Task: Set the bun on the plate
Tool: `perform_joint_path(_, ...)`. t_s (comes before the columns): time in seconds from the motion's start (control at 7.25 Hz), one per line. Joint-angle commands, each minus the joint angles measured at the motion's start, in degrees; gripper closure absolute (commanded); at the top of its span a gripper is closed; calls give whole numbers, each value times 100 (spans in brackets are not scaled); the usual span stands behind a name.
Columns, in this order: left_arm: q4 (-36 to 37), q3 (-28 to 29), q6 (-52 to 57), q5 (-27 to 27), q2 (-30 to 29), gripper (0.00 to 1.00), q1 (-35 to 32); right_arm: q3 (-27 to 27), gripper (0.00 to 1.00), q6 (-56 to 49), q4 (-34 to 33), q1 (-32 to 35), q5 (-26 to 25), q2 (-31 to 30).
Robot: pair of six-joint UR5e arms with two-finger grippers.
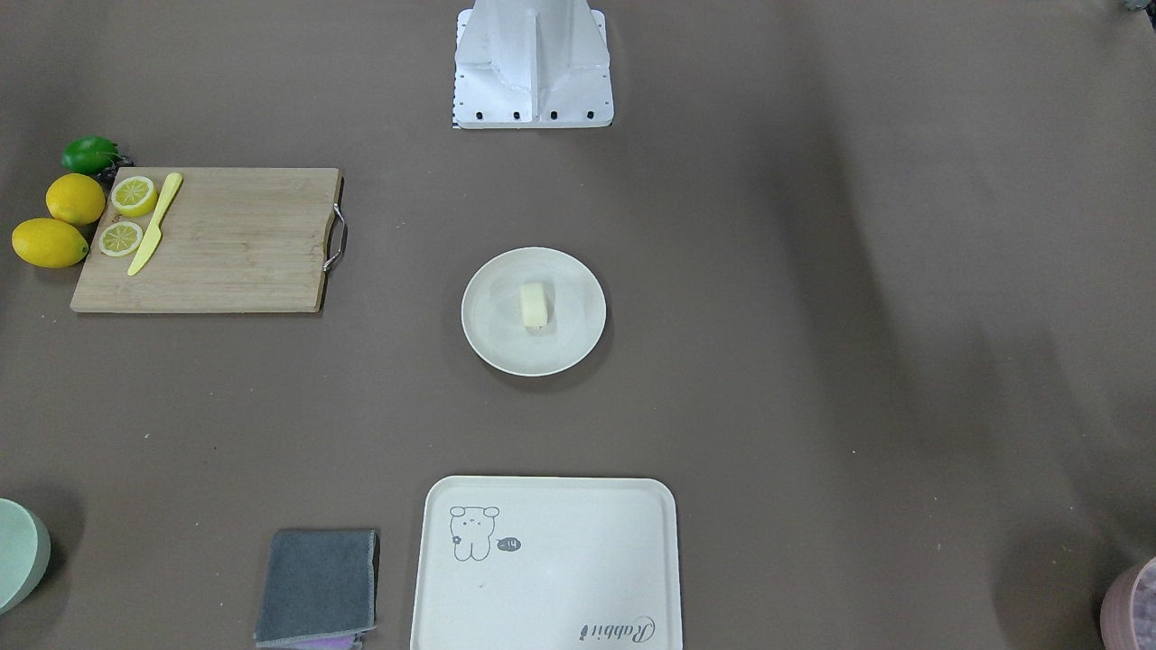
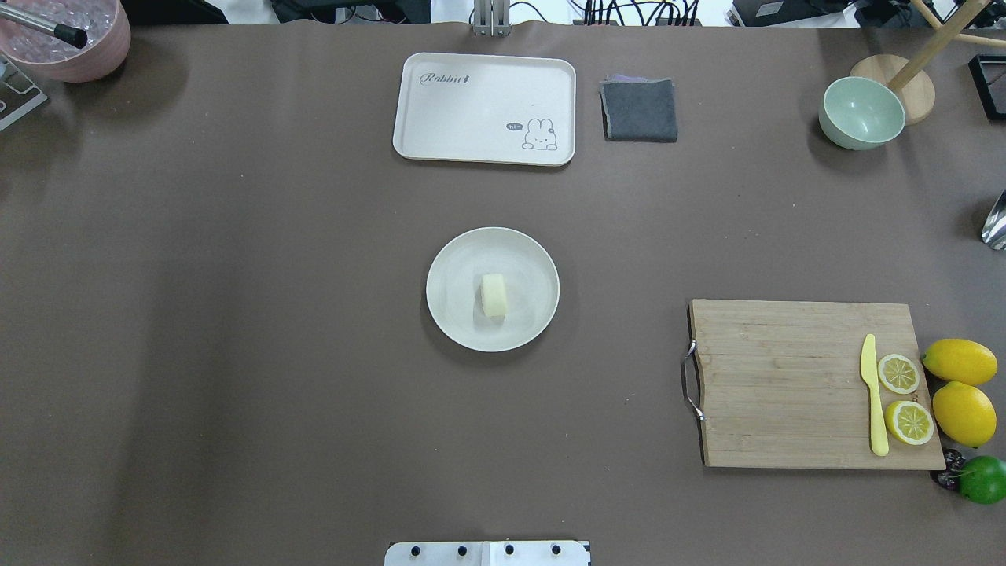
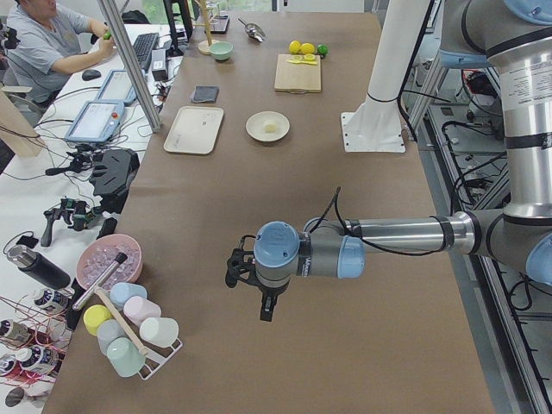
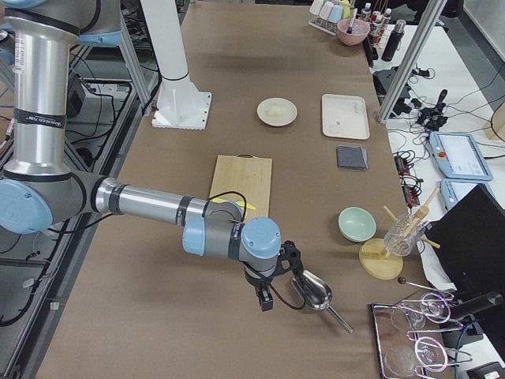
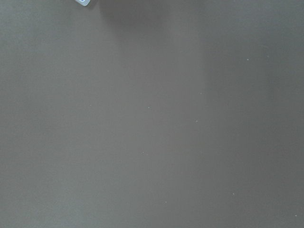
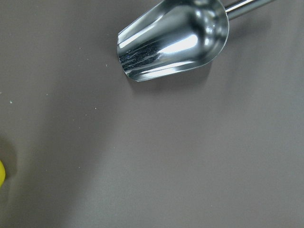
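Note:
The pale cream bun point(image 2: 493, 295) lies in the middle of the round off-white plate point(image 2: 456, 322) at the table's centre, with no gripper touching it. The front-facing view shows the same: bun point(image 1: 534, 305) on the plate point(image 1: 488, 343). My left gripper point(image 3: 267, 310) hangs over bare table far from the plate, seen only in the exterior left view. My right gripper point(image 4: 266, 302) hangs beside a metal scoop point(image 4: 314, 290), seen only in the exterior right view. I cannot tell whether either gripper is open or shut.
A white rabbit tray point(image 2: 484, 108) and a grey cloth point(image 2: 639, 110) lie beyond the plate. On the right are a wooden cutting board point(image 2: 786, 385) with lemon slices and a yellow knife, whole lemons point(image 2: 960, 393) and a mint bowl point(image 2: 861, 112). A person point(image 3: 52, 43) sits at a desk.

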Motion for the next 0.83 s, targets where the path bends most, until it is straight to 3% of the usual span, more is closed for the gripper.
perform_joint_path(0.0,10,-25,-127,1,-18,2,6,-3,0,7,-10,-7,0,21)
perform_joint_path(0.14,-34,-121,-728,1,-70,2,41,-3,0,7,-10,-7,0,21)
perform_joint_path(0.69,-60,-245,-743,10,-27,2,50,111,0,-2,-10,1,-43,-84)
